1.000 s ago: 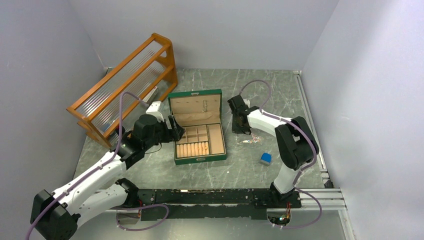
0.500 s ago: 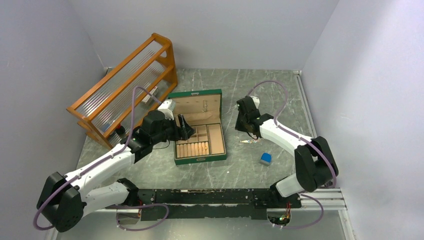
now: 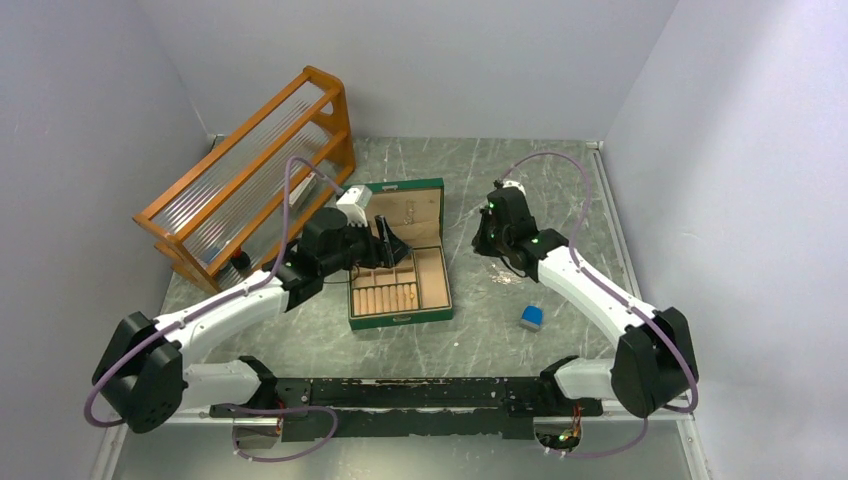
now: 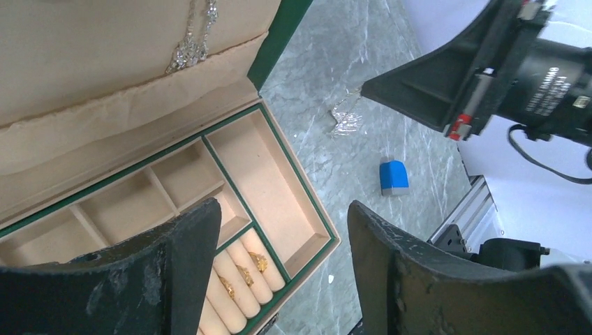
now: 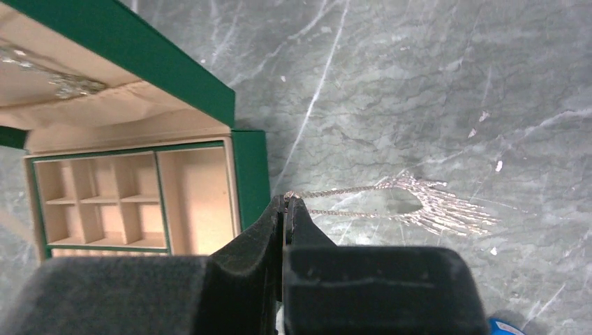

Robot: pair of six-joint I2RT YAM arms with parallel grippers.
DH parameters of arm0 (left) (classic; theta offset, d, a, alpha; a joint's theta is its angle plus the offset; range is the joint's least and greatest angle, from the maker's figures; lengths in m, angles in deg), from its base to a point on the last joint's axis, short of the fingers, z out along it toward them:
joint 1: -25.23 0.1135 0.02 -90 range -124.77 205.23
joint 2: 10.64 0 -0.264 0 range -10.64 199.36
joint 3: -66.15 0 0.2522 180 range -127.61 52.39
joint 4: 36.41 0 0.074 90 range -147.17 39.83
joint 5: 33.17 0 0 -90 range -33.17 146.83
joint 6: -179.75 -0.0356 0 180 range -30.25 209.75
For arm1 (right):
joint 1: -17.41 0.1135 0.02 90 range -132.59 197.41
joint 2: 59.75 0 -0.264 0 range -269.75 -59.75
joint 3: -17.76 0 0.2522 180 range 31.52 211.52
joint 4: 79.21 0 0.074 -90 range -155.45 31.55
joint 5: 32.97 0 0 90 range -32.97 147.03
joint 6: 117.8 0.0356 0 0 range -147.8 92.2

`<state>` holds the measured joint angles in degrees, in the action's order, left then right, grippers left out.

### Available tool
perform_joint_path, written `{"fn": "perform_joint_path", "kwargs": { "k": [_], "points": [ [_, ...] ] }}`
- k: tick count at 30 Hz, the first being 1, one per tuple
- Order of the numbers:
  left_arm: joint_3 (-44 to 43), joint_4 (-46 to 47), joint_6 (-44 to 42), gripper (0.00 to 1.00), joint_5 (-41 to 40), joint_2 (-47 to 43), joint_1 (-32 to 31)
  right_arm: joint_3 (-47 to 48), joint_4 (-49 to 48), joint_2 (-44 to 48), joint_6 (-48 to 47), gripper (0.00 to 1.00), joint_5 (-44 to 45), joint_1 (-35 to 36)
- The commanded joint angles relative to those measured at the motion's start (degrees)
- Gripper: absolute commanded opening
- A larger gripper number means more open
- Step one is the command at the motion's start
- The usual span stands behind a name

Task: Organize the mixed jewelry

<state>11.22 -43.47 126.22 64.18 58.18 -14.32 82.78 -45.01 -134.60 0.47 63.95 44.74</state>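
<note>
Marble top [image 3: 450, 160]: bare right of the box [image 3: 400, 318]; swing there
Necklace [image 5: 433, 209]: just right of the box, fringe end low over the top
Right claw [image 5: 286, 199]: pinching its chain; raise it before you cross the rim
Left claw [image 4: 283, 216]: spread, empty, over the box; steer around it
Block [image 3: 531, 317]: well apart, toward the near edge

A wooden rack [image 3: 250, 180] with ribbed clear shelves, perhaps plastic, stands at the far left of the grey-green marbled table [image 3: 480, 340], angled toward the back wall; a green box [image 3: 400, 319] lies open mid-table, lid tipped back, beige lining split into compartments; a small blue block [image 3: 531, 317] sits apart to the box's right.
</note>
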Motion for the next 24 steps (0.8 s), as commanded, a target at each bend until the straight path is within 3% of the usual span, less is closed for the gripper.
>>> {"fn": "perform_joint_path", "kwargs": {
  "k": [1, 24],
  "points": [
    [-3.1, 4.4, -0.1, 0.71, 1.8, 2.0, -0.8, 2.9, 2.3, 3.5, -1.0, 0.0, -1.0, -0.3],
    [-10.1, 3.2, -3.3, 0.69, -5.9, 6.6, -2.6, 12.0, 2.8, 10.1, 11.6, 0.0, 1.1, -0.3]
  ]
}}
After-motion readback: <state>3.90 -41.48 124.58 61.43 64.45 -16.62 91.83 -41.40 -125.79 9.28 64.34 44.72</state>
